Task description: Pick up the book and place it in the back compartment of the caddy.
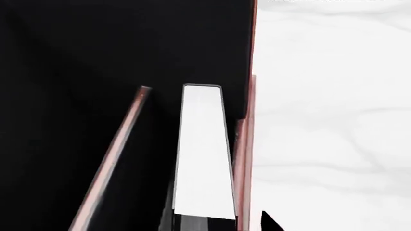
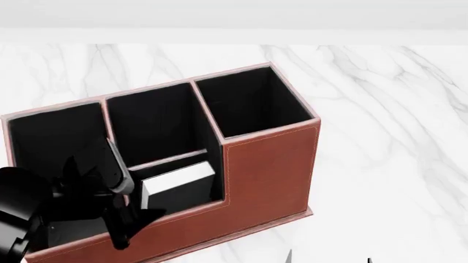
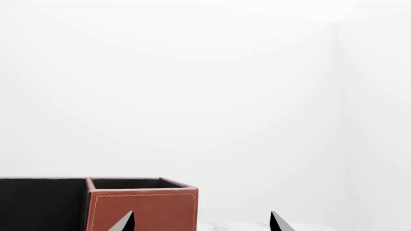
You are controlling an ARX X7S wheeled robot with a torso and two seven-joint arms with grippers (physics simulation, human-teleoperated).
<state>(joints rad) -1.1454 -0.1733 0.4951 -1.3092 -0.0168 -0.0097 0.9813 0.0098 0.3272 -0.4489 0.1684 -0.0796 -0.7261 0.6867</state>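
The large red-brown leather caddy (image 2: 267,164) is showing black lining in every cell, a pale pink rim and fine light stitching along its edges. The thick rectangular black-covered book (image 2: 179,186) is showing white page edges, gleaming against the dark lining. The white marble counter (image 2: 387,137) is showing faint grey veining. The left gripper (image 2: 120,213) is appearing glossy black.
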